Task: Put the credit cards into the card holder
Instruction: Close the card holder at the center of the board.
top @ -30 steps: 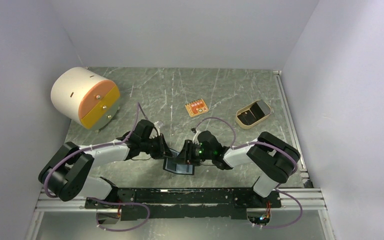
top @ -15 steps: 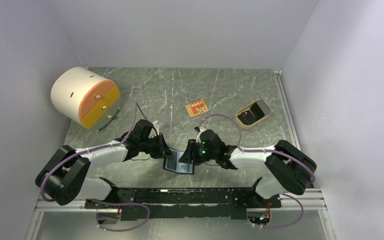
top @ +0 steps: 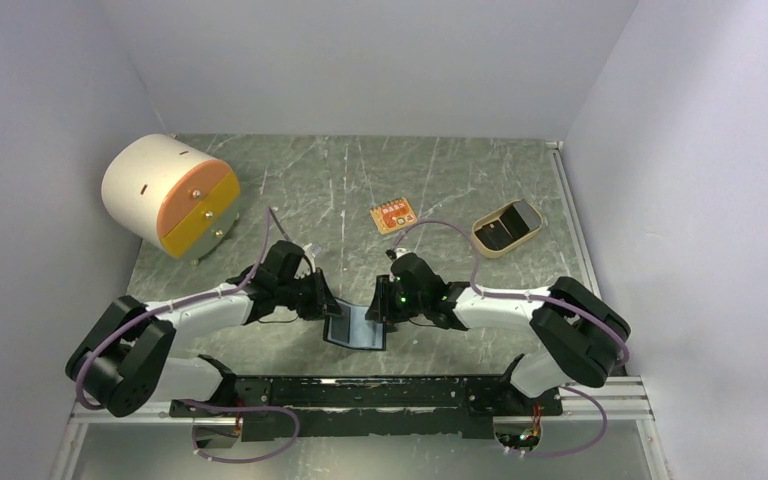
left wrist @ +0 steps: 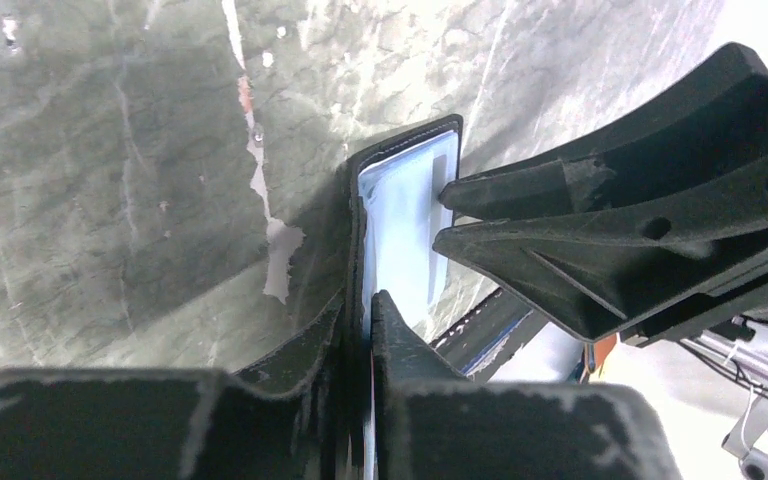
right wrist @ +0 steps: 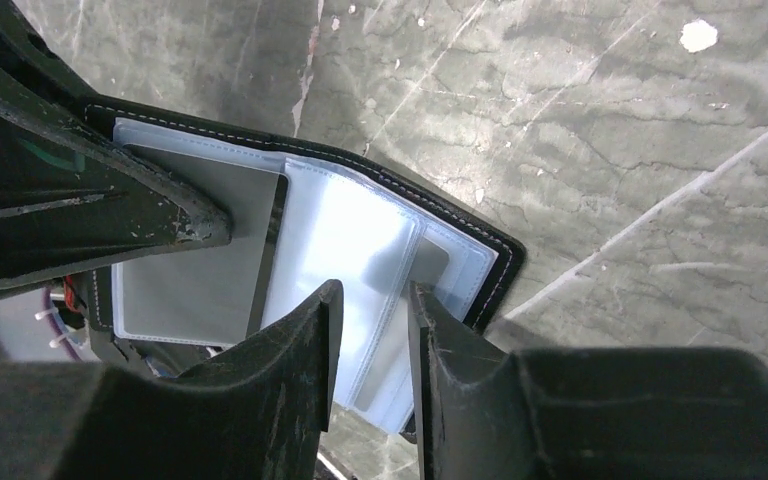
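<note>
Looking down from overhead, the left gripper (top: pixel 326 301) is clamping hard on one flap of the small black folding card holder (top: pixel 355 330). The holder is lying spread open near the middle front of the table, just ahead of the arm bases. My guess is it's getting pinned so it isn't sliding or flopping shut. The right gripper (top: pixel 380 306) is hanging over the opposite side. The thin dark grey credit cards (top: pixel 508 225) are sitting well off to the right in the tan oval tray (top: pixel 477 239), so loading isn't really happening yet. The grey-green marbled tabletop (top: pixel 440 180) is looking scuffed and white-veined, with plain pale walls boxing it in. There's also a white drum with an orange-and-yellow face (top: pixel 168 195) at far left and a little orange spiral notebook (top: pixel 393 215) farther back. In the left wrist view, the fingers are squeezing the flap's edge tight, propping it up on edge. In the right wrist view, the jaws are standing partly apart over a glossy clear pocket sleeve (right wrist: pixel 350 240), not pinching anything that I can see. One pocket is showing a flat grey rectangle (right wrist: pixel 200 255), and I can't tell if it's a card or lining.
</note>
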You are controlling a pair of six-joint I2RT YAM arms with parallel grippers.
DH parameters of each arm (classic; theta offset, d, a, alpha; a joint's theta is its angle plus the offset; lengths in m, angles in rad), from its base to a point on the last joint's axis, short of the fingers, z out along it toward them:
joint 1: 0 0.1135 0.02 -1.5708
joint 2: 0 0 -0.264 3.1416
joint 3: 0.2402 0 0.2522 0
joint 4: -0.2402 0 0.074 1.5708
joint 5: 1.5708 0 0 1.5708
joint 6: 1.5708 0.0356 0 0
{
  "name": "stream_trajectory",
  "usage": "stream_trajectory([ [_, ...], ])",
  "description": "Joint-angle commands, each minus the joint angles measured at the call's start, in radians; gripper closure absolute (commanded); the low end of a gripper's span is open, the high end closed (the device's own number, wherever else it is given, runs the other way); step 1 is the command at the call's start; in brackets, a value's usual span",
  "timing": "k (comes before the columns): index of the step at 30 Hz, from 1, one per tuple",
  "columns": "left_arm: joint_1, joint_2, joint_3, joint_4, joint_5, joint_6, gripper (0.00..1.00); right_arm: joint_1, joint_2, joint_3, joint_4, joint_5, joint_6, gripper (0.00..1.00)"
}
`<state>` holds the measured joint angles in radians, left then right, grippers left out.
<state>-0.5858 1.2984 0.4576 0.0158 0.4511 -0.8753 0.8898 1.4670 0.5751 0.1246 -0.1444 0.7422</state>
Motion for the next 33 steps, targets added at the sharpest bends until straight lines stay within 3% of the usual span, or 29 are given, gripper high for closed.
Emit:
stream_trajectory([
  [1, 0.006, 0.007, 0.080, -0.105, -0.062, 0.029, 0.80, 0.007, 0.009, 0.015, -0.070, 0.052, -0.037, 0.66],
  [4, 0.006, 0.000, 0.106, -0.133, -0.057, 0.037, 0.70, 0.007, -0.029, 0.024, -0.100, 0.069, -0.047, 0.65],
  [11, 0.003, -0.036, 0.109, -0.114, 0.024, 0.013, 0.61, 0.006, -0.134, 0.006, -0.123, 0.078, -0.051, 0.61],
  [24, -0.068, -0.022, 0.127, -0.092, 0.007, -0.010, 0.68, 0.042, -0.075, -0.019, 0.002, 0.026, -0.001, 0.66],
  [29, -0.143, 0.024, 0.148, -0.025, 0.022, -0.033, 0.70, 0.044, -0.084, -0.024, -0.058, 0.086, -0.001, 0.71],
  [33, -0.177, 0.060, 0.160, 0.028, 0.045, -0.036, 0.64, 0.043, -0.165, -0.018, -0.179, 0.195, -0.021, 0.70],
])
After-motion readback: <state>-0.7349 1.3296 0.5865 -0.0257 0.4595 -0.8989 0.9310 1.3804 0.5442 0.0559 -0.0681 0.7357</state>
